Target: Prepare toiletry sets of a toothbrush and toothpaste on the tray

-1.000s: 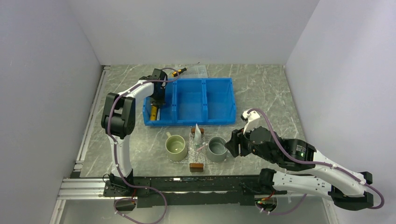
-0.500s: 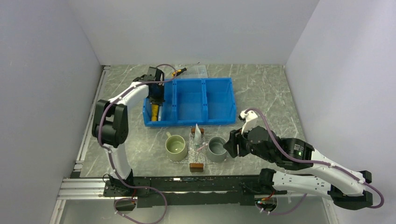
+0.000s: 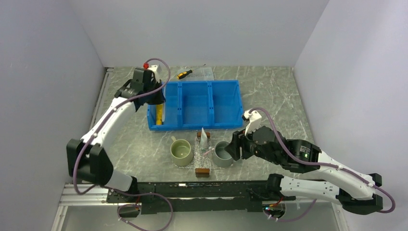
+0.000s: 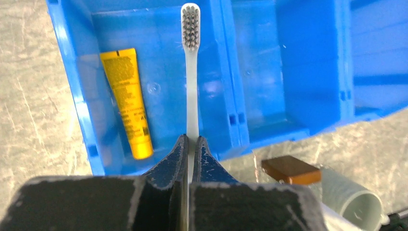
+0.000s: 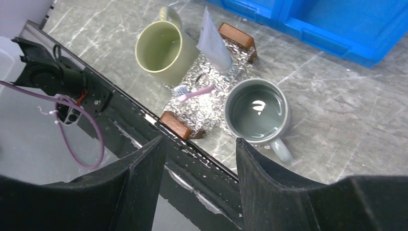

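My left gripper [image 4: 191,139] is shut on the handle of a white toothbrush [image 4: 192,86]. It holds the brush bristles-forward above the left compartment of the blue bin [image 4: 269,86]. In the top view this gripper [image 3: 156,97] hangs over the bin's left end. The clear tray [image 5: 211,108] has brown block handles [image 5: 175,125] and lies between two mugs. A pink toothbrush [image 5: 195,92] rests on it, and a pale toothpaste tube [image 5: 214,43] stands tilted at its far end. My right gripper [image 5: 199,139] is open and empty, raised just right of the grey mug [image 3: 223,154].
A yellow tube [image 4: 127,101] lies in the bin's left compartment. A green mug [image 3: 182,151] stands left of the tray [image 3: 202,172]. A yellow-and-black screwdriver [image 3: 184,74] and a clear bag [image 3: 204,73] lie behind the bin [image 3: 202,103]. The black rail [image 5: 192,159] runs below my right gripper.
My left arm has moved up, raising its gripper out of the bin's left compartment with the white toothbrush. The right gripper has edged slightly left towards the grey mug.
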### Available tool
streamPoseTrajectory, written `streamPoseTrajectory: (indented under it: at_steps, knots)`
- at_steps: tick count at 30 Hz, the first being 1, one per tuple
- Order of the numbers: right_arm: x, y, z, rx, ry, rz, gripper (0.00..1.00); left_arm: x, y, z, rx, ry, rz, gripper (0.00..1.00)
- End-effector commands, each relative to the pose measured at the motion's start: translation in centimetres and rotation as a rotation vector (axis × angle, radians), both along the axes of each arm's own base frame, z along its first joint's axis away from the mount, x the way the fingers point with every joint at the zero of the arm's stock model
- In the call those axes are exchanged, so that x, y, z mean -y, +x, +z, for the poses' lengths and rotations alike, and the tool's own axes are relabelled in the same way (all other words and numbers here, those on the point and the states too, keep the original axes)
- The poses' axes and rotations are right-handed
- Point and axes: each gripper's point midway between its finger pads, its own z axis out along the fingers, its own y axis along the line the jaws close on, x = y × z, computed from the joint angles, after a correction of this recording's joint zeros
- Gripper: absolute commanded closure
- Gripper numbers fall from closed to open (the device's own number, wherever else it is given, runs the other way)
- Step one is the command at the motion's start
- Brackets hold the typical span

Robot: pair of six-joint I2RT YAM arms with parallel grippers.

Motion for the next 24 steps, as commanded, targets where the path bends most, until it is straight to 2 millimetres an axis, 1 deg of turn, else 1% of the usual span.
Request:
streamPoseTrajectory:
  at_steps: [1,4,8,9,11,18,22,24]
  knots:
    - [-2.5,0.0,2.8,0.010,0.121,0.038,0.43,1.3,-2.8,3.7,0.098,-0.122,-0.056,1.00]
    - [-3.6,0.1,3.0,0.000,0.128,0.053,0.43,1.9,-5.1,5.5,0.153,-0.188,-0.118,1.00]
    - [-5.2,0.2,3.7,0.002,0.163,0.080,0.43,2.7,-8.4,6.5,0.187,-0.258,-0.205,1.00]
    - [-5.6,0.2,3.8,0.004,0.170,0.088,0.42,2.9,-9.4,7.0,0.202,-0.278,-0.229,1.00]
    - [-6.2,0.2,4.0,0.004,0.178,0.103,0.42,3.6,-11.1,7.4,0.217,-0.327,-0.287,1.00]
    - [-8.9,0.1,4.6,0.009,0.267,0.161,0.42,5.4,-17.2,7.7,0.225,-0.492,-0.477,1.00]
    - [-9.8,0.5,5.1,0.028,0.293,0.163,0.42,6.0,-20.3,7.5,0.227,-0.560,-0.586,1.00]
    - [-10.1,0.7,5.4,0.037,0.290,0.167,0.41,6.1,-21.6,7.0,0.218,-0.573,-0.630,1.00]
